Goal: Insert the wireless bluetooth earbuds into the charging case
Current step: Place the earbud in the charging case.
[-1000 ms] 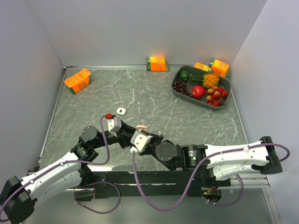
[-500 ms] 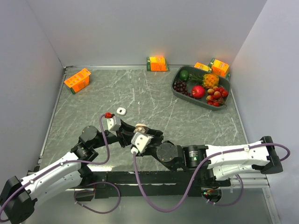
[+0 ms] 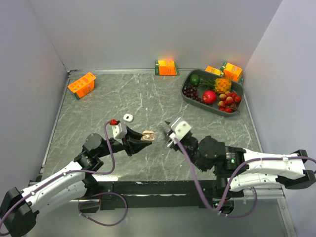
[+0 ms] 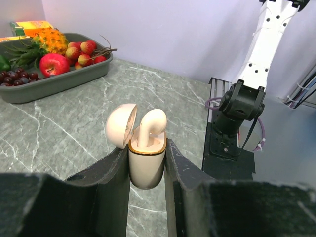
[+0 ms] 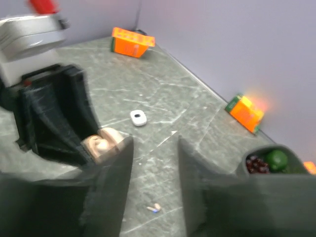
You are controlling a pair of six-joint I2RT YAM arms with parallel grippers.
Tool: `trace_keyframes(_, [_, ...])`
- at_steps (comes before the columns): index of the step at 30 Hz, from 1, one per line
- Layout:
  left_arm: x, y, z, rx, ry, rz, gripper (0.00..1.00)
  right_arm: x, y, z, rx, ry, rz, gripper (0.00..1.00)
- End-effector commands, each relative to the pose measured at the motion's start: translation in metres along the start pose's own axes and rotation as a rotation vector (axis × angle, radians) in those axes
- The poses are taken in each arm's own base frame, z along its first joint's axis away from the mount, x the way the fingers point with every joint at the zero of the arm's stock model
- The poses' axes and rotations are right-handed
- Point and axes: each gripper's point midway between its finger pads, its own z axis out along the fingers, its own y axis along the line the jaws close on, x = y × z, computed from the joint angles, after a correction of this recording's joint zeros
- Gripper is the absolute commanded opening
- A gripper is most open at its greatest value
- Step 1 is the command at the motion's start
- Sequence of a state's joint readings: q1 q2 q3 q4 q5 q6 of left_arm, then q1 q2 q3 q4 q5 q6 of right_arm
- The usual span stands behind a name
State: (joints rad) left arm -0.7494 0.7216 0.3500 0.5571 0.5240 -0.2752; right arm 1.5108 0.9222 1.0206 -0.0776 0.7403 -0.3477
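Left wrist view: the left end effector (image 4: 146, 150) is pinching the charging case (image 4: 146, 170) upright between its two dark fingers at centre frame. The lid (image 4: 121, 126) is swung open toward the left, and a seated earbud (image 4: 150, 127) stands stem-down in the body, its head proud of the gold rim. Whether the well beside it is vacant cannot be told from this angle, as the lid and the bud cover it.

Top external view: the case is held well above the counter (image 3: 148, 94) at lower centre, with the right end effector (image 3: 167, 134) near it on the right, not touching. A small white case (image 3: 128, 117) lies up and to the left, and the fruit tray (image 3: 185, 81) sits at upper right, well apart.

Right wrist view: the right end effector has its fingers (image 5: 111, 197) spread with nothing between them. A loose earbud (image 5: 153, 209), a tiny pale object that is somewhat blurred, lies on the counter at lower centre.

Step in hand, as judged: one bud is placed and the right arm is free to fetch another. The next move calls for lowering the spread fingers over the loose earbud, closing gently on its small body, turning it stem-down and bringing it to the open case while the left arm holds the case steady
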Motion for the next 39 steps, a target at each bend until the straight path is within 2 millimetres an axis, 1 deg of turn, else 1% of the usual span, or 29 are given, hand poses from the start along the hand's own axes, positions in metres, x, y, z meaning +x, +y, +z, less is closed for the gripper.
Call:
trace_keyframes(1, [-0.033,-0.004,0.003,0.008,-0.093,0.047,0.01,-0.005,-0.018,0.000,0.035,0.033,0.137,0.11])
trace_keyframes(2, [-0.033,-0.003,0.003,0.007,-0.094,0.048,0.01,0.001,-0.014,0.003,0.027,0.057,0.132,0.00])
trace_keyframes(3, [-0.034,-0.003,0.003,0.006,-0.096,0.047,0.01,0.008,-0.011,0.004,0.008,0.087,0.121,0.00])
trace_keyframes(8, [-0.036,-0.004,0.004,0.007,-0.100,0.050,0.01,0.014,0.008,0.010,-0.063,0.118,0.138,0.00])
trace_keyframes(12, [-0.039,-0.004,0.003,0.008,-0.109,0.055,0.01,0.015,0.025,0.011,-0.144,0.130,0.144,0.00])
trace_keyframes(16, [-0.040,-0.005,0.004,0.010,-0.112,0.058,0.01,0.024,0.036,0.014,-0.178,0.170,0.128,0.00])
trace_keyframes(25, [-0.042,-0.007,0.003,0.019,-0.116,0.059,0.01,0.031,0.046,0.020,-0.208,0.207,0.114,0.00])
trace_keyframes(30, [-0.045,-0.010,0.002,0.030,-0.122,0.065,0.01,0.035,0.047,0.023,-0.212,0.224,0.111,0.00])
trace_keyframes(39, [-0.046,-0.015,0.001,0.052,-0.126,0.066,0.01,0.035,0.049,0.030,-0.217,0.230,0.103,0.00])
